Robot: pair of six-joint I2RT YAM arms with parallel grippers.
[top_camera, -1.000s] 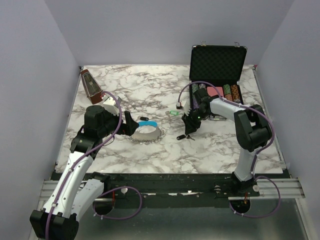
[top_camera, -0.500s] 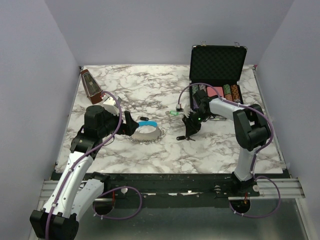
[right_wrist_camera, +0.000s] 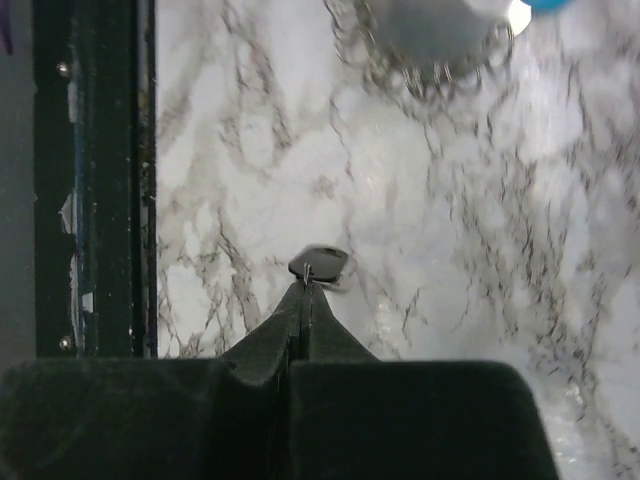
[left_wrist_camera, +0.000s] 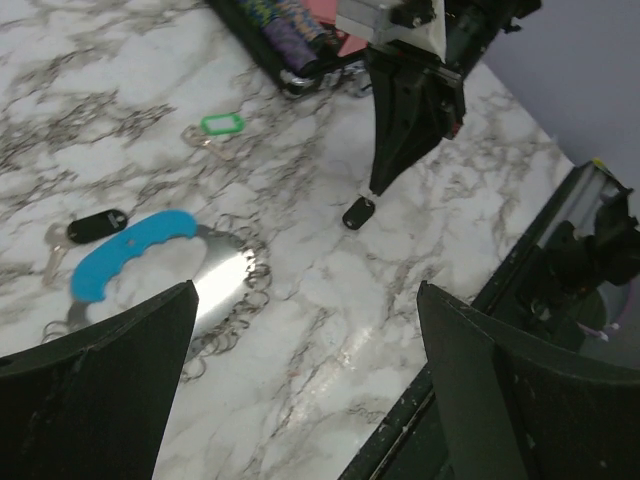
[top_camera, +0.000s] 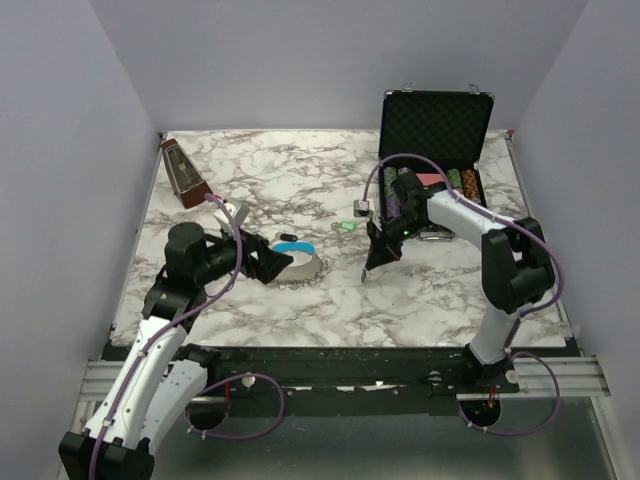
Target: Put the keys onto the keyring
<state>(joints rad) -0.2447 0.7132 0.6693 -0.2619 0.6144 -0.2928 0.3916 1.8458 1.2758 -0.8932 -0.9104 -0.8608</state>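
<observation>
Left jaws wide open, near the keyring on the counter — right jaws pinched shut on a black key mid-counter — second black key and green key lying loose beyond.

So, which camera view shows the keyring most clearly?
The left wrist view: the keyring lies nearly whole in it, blue section and chain links both sharp. The top view shows it small, partly covered by the left gripper. The right wrist view catches only a blurred part of it at the top edge.
</observation>
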